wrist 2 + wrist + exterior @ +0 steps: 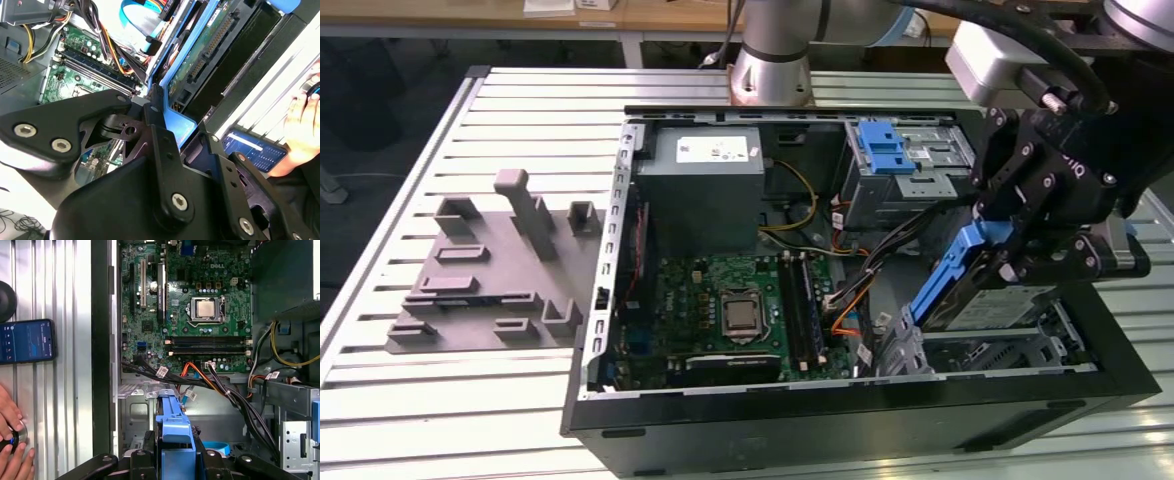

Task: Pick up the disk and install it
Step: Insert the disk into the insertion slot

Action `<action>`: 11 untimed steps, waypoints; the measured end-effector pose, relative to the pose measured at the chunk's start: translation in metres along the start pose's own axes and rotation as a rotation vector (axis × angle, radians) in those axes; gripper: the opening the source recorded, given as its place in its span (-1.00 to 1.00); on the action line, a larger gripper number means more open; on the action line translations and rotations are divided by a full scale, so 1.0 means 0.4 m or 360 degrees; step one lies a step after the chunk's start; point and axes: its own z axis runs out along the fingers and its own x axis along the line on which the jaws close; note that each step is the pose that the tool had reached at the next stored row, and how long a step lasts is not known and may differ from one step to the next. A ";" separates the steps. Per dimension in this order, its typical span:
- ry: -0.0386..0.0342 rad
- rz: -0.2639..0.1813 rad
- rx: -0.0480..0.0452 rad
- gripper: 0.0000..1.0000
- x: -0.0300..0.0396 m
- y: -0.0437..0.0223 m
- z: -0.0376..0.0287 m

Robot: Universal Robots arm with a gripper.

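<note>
A grey fixture [487,270] sat on the worktop [400,400] at the exterior view's left. In the open case [854,425], loose cables [854,300] ran right beside the drive bay [994,352]. The end effector [1021,265] was clamped on the disk [994,305] by its blue rail [945,280], holding it tilted just over that bay. Alignment was hard to judge from here, tbh. A skewed rail could jam, or snag those cables.

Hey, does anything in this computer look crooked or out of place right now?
The disk stands out: the gripper holds it steeply tilted over the drive cage at the exterior view's right, not seated. A phone and a person's hand rest on the table beside the case.
</note>
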 end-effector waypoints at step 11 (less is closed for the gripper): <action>0.0000 0.0000 0.0000 -0.27 0.000 0.000 0.012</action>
